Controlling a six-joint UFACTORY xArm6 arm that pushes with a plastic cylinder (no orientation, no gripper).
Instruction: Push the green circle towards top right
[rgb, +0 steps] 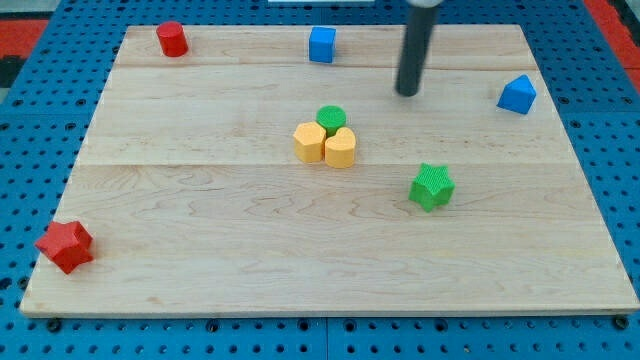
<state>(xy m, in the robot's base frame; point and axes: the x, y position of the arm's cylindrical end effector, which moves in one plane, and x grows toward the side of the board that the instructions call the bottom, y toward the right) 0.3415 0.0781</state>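
The green circle (331, 118) sits near the middle of the wooden board (200, 220). It touches two yellow blocks just below it: a yellow hexagon (309, 142) on the left and a yellow heart-shaped block (340, 148) on the right. My tip (407, 93) is the lower end of the dark rod. It rests on the board up and to the right of the green circle, clearly apart from it.
A red cylinder (172, 39) stands at the top left, a blue cube (322, 45) at the top centre, a blue triangular block (517, 95) at the right edge. A green star (432, 187) lies right of centre, a red star (66, 246) at the bottom left.
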